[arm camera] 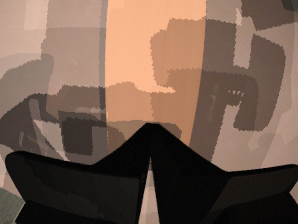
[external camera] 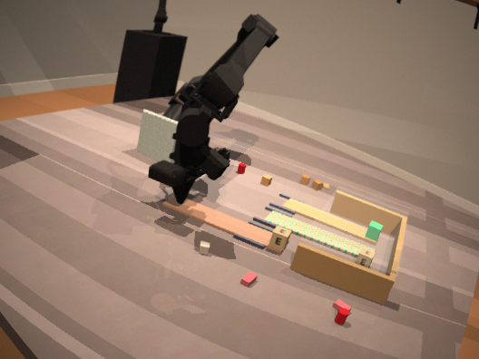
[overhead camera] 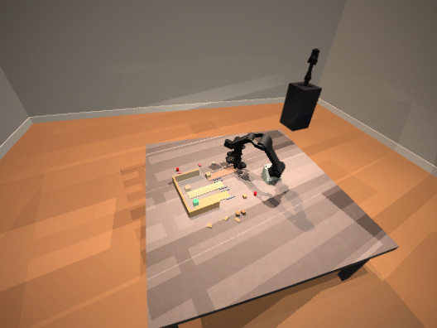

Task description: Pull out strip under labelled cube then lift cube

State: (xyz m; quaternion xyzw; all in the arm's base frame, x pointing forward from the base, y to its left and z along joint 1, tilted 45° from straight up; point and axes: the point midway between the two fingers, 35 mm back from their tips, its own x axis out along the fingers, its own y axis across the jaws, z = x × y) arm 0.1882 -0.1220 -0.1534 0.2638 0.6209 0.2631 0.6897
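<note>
My gripper (overhead camera: 238,166) (external camera: 180,199) (arm camera: 150,129) is shut, fingers pointing down, with its tips at the outer end of the orange strip (overhead camera: 223,174) (external camera: 217,219) (arm camera: 130,60). No part of the strip shows between the fingers. The strip lies flat, outside the wooden frame. A tan cube marked E (overhead camera: 208,176) (external camera: 278,239) sits on the strip's far end, outside the frame's opening. A second cube marked E (overhead camera: 187,188) (external camera: 364,257) is inside the frame at the inner end of the dotted strip (overhead camera: 206,190) (external camera: 313,232). A green cube (overhead camera: 195,202) (external camera: 374,230) sits on the yellow strip (external camera: 317,215).
The wooden frame (overhead camera: 180,196) (external camera: 340,273) has three walls and opens toward the arm. Dark rails (external camera: 249,241) flank the strips. A pale cube (external camera: 204,247) and a pink block (external camera: 249,278) lie beside the orange strip; a red cylinder (external camera: 241,169) and several small cubes lie across the table.
</note>
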